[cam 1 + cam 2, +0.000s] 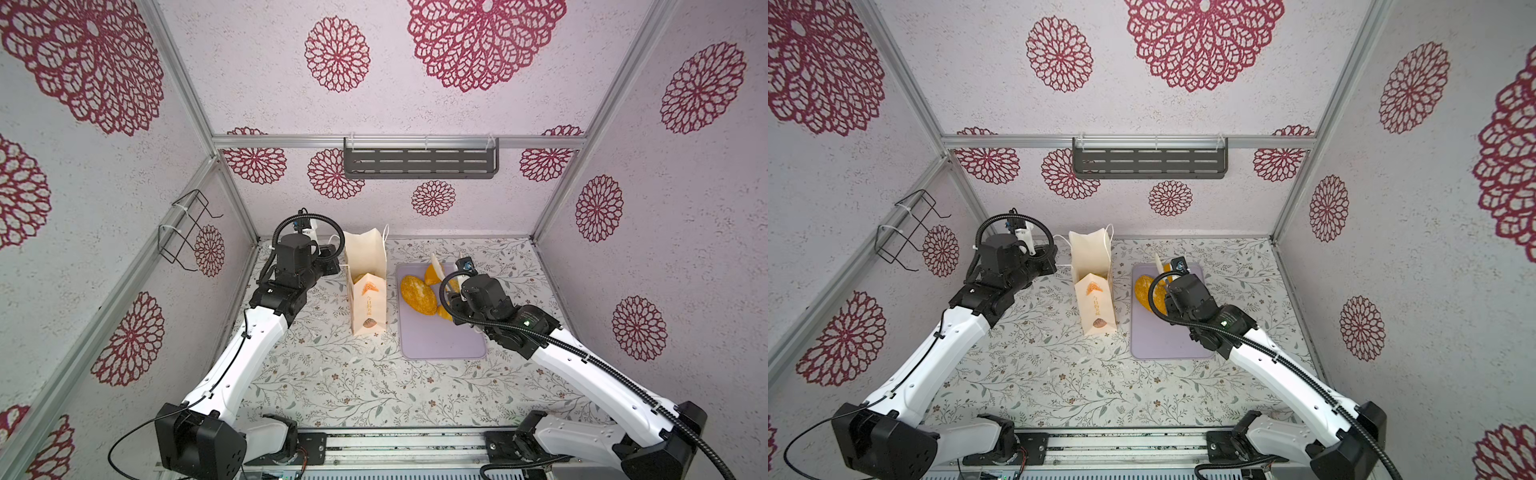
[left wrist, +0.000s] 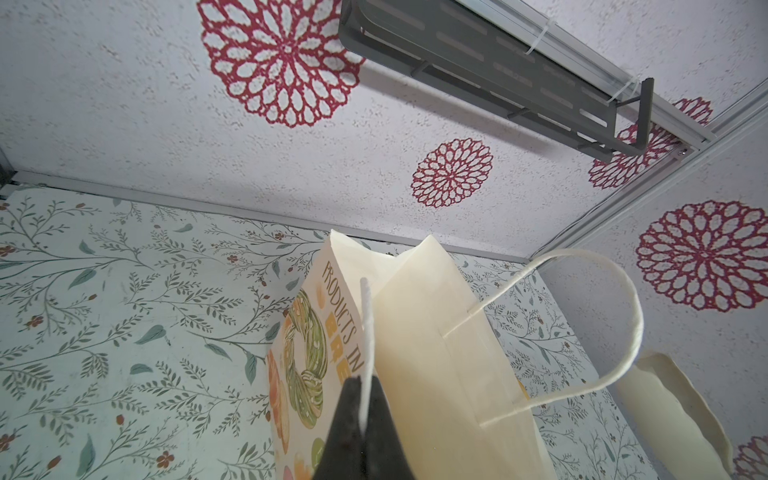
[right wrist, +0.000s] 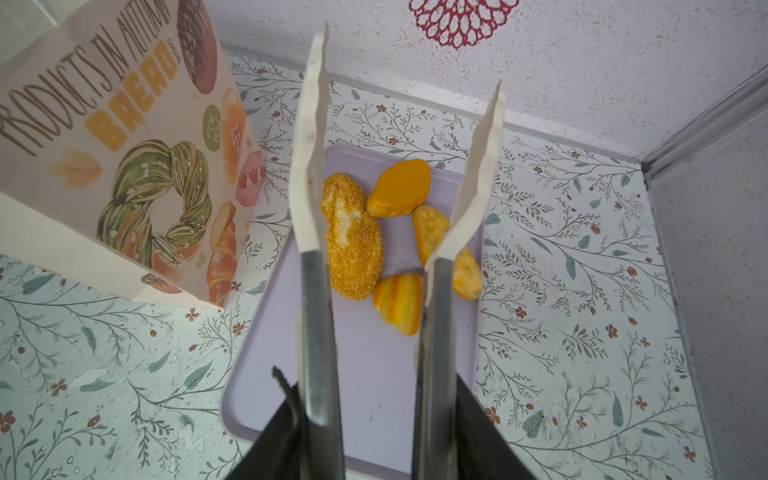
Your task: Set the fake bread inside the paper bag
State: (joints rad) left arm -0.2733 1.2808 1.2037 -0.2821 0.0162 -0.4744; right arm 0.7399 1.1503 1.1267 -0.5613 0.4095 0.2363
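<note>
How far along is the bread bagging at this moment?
Done: at least one fake bread is in the paper bag. In hand: left gripper pinches the bag's cord handle; right gripper holds open, empty tongs over the tray. Left: four fake breads on it.

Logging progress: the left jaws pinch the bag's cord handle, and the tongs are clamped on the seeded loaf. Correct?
No: the right wrist view shows the tongs open, clamping nothing; the seeded loaf lies free on the tray. The left gripper's jaws pinch the bag's cord handle.
</note>
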